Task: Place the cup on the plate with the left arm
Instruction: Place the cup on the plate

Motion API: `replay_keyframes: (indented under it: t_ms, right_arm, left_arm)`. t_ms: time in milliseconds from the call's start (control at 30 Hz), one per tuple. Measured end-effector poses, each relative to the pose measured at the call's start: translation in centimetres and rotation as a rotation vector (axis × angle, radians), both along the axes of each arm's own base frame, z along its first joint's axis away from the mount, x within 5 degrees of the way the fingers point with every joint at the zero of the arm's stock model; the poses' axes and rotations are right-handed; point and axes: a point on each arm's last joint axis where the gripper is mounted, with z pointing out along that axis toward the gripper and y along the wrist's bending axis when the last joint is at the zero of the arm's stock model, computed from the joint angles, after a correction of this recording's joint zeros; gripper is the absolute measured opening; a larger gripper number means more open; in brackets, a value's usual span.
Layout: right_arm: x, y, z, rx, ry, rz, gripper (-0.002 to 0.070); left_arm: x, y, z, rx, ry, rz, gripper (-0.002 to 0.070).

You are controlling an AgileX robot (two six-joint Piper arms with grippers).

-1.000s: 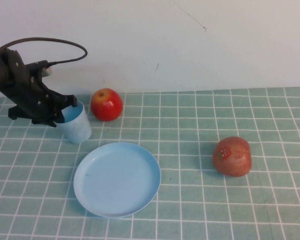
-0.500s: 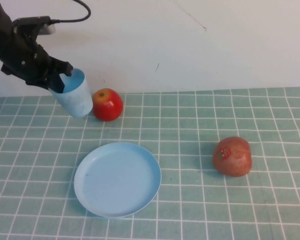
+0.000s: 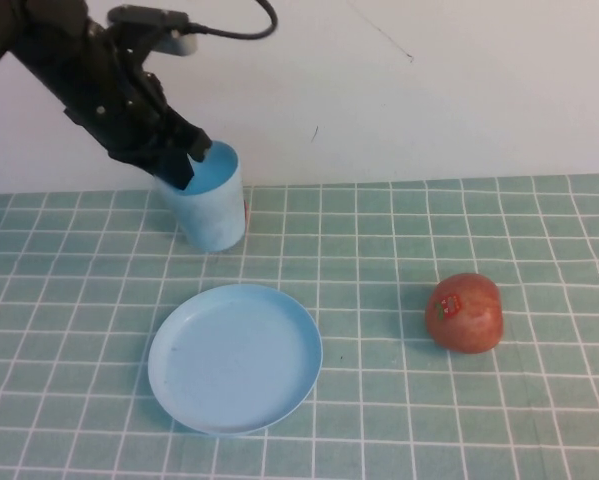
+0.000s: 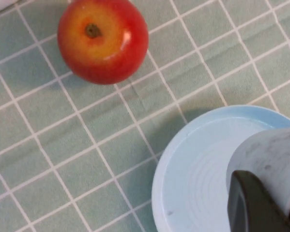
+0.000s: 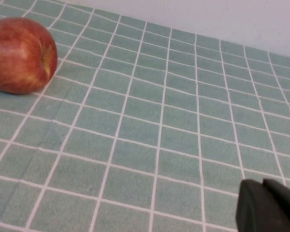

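Our left gripper (image 3: 184,160) is pinching the cup (image 3: 211,205) at its rim, one finger dipped inside the mouth and the other on the outer wall. We see the cup held up off the table, tilted a little, above the far-left tiles and beyond the plate (image 3: 234,357), which lies flat and bare nearer us. In the left wrist view the cup wall (image 4: 270,159) hangs over the plate's edge (image 4: 183,145), with a red-yellow apple (image 4: 102,39) on the cloth beside it. A second apple (image 3: 464,312) sits well apart to the right.

We judge the cup to be light, empty thin plastic: stiff enough to carry by the rim, but smooth, so it could pivot or slip in a one-sided rim hold. We would keep the grip where it is, move gently, level the cup and lower it onto the plate's flat middle before letting go, since a light tumbler tips easily.

Our right gripper (image 5: 268,208) shows only as a dark tip low over bare tiles; we cannot tell how its fingers stand.
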Motion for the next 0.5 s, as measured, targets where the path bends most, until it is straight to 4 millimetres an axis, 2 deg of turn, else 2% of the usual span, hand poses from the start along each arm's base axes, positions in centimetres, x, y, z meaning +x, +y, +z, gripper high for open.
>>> replay_keyframes:
  t_ms: [133,300,400,500]
  right_arm:
    - [0.0,0.0,0.0,0.0,0.0,0.0,-0.0002]
    - [0.0,0.0,0.0,0.0,0.0,0.0,-0.0002]
    - [0.0,0.0,0.0,0.0,0.0,0.0,-0.0002]
    - [0.0,0.0,0.0,0.0,0.0,0.0,-0.0002]
  left_arm:
    - [-0.7,-1.6,-1.6,0.069,0.046,-0.01,0.0019]
    - [-1.9,-1.7,-6.1,0.108,0.178,0.004,0.0018]
    - [-2.4,-1.5,-8.9,0.115,0.203,0.024,0.0018]
    - [-2.7,-1.6,-10.8,0.085,0.199,0.056,0.0018]
